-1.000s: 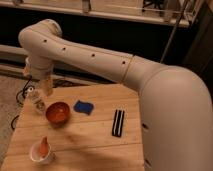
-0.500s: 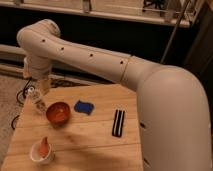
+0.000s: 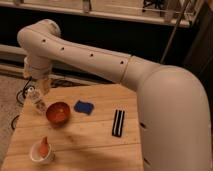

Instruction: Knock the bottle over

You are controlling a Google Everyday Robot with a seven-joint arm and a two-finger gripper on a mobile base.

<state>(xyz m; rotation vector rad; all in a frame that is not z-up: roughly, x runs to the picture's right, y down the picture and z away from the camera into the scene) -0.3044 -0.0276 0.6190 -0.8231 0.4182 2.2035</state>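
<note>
The small clear bottle [image 3: 36, 100] with a white cap stands at the far left of the wooden table [image 3: 85, 137], left of the red bowl [image 3: 57, 112]. It looks slightly tilted. My gripper [image 3: 41, 89] hangs from the white arm directly above and behind the bottle, well above its top. The gripper is in view below the arm's end.
A blue sponge-like thing [image 3: 83, 107] lies right of the red bowl. A black striped item [image 3: 118, 122] lies further right. A white cup [image 3: 42, 152] with an orange thing in it stands at the front left. Cables lie on the floor past the left edge.
The arm's end has barely moved. The bottle stands in about the same spot.
</note>
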